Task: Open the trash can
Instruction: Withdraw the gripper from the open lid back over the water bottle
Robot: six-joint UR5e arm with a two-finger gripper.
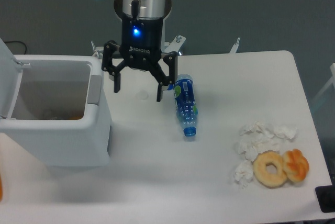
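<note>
Jaws wide apart, nothing between them. The gripper (138, 90) hangs above the table (157, 182), fingers pointing down, one fingertip (117, 85) on the trash-can side and the other close to the bottle. Blue indicator light lit on the gripper body.

The trash can (57, 130) sits at the table's 9 o'clock edge, a large white boxy bin with rounded corners. Its lid (8, 77) is swung up and back, standing at the bin's 9 o'clock side and partly cut off by the frame. The opening shows the inner walls and something dark and orange at the bottom (too dim to identify). A grey push tab (95, 89) runs along the rim on the bin's 3 o'clock side, just beside the gripper's nearer finger; whether they touch cannot be told.

Plastic bottle (185, 106) lies on its side at about 3 o'clock from the gripper, just beside the other fingertip, blue cap pointing toward 6 o'clock, blue and green label.

At the table's 4 o'clock corner: crumpled white tissues (259, 137), and touching them a ring donut (270, 168) with an orange pastry-like piece (296, 165) against its 3 o'clock side. A dark object (325, 199) sits at the far 4 o'clock edge, cut off.
</note>
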